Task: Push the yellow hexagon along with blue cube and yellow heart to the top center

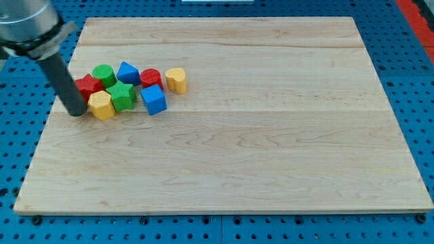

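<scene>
Touching the yellow hexagon [102,105] from the view's left, my tip [76,112] sat low. Blue cube [154,99] and yellow heart [176,80] lay rightward. No fingers existed here.

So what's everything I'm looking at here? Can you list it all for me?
Wooden board: one, pale wood, fills most of the view.
Blue pegboard surface: one, blue, around the board.
Yellow hexagon: one, yellow, bottom left of the cluster.
Blue cube: one, blue, bottom right of the cluster.
Yellow heart: one, yellow, cluster's right end.
Green star: one, green, between hexagon and cube.
Green cylinder: one, green, top of cluster.
Blue block: one, blue, right of the green cylinder; shape unclear.
Red cylinder: one, red, left of the heart.
Red block: one, red, above the hexagon; shape unclear.
My tip: one, dark rod, just left of the yellow hexagon.
</scene>
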Controlling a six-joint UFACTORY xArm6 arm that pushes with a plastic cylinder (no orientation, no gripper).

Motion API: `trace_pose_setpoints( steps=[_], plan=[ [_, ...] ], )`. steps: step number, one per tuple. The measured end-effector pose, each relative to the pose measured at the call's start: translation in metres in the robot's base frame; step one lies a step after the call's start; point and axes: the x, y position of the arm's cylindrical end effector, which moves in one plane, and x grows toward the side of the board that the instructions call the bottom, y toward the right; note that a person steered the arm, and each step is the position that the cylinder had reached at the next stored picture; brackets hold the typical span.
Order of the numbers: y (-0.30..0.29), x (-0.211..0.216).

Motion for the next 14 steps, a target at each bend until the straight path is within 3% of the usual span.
trace_pose_setpoints(
  steps=[6, 9, 10, 12, 14],
  plan=[
    [-0.016, -0.008],
    [0.04, 0.007],
    [0.023, 0.012],
    [0.075, 0.032],
    [0.124, -0.02]
  ],
)
